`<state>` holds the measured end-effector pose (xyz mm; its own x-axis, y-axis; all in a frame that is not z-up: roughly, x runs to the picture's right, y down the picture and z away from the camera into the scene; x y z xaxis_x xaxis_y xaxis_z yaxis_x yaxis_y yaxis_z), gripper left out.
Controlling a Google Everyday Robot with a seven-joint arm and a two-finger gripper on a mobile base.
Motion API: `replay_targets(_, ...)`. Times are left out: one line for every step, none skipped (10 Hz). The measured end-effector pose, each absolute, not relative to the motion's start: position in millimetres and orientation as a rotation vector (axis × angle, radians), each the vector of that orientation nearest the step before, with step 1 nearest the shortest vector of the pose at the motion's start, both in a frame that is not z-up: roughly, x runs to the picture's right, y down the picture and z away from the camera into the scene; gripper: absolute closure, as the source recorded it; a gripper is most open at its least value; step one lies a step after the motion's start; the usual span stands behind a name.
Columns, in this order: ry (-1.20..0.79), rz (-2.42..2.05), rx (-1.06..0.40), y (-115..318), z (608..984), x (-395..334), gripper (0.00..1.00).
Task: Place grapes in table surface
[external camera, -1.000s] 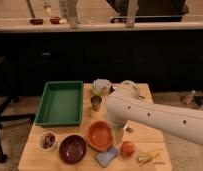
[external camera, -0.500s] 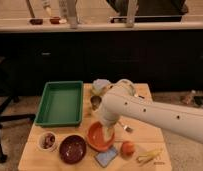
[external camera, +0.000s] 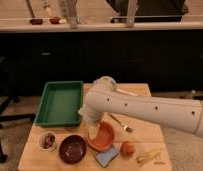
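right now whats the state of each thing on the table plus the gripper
grapes: in the small white bowl, not yet on the table surface
green tray: empty
dark maroon bowl: upright, looks empty
orange bowl: upright, partly hidden by the arm
gripper: well above the orange bowl's left edge, jaws open

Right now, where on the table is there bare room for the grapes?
Bare table surface: right of the orange bowl, between fork and orange fruit, and at the front-left corner. The front row is crowded; the hand hangs over that bowl's rim.
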<state>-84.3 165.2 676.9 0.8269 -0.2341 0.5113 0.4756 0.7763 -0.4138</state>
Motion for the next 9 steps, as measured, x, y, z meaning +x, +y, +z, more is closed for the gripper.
replay_targets(-0.464,-0.414,-0.566,166.6,677.9,-95.7,0.2)
replay_targets(-0.474,-0.437,-0.573,168.4,679.3,-111.5,0.2)
replay_targets(-0.487,-0.469,-0.586,172.2,682.0,-131.9,0.2)
replay_targets(-0.496,-0.493,-0.597,175.7,684.4,-145.5,0.2)
replay_targets(-0.505,-0.516,-0.605,178.6,686.0,-158.2,0.2)
replay_targets(-0.527,-0.563,-0.614,183.5,687.7,-177.2,0.2)
replay_targets(-0.554,-0.607,-0.619,187.4,687.8,-191.1,0.2)
replay_targets(-0.568,-0.633,-0.62,189.2,687.6,-197.9,0.2)
replay_targets(-0.569,-0.634,-0.62,189.1,687.6,-197.8,0.2)
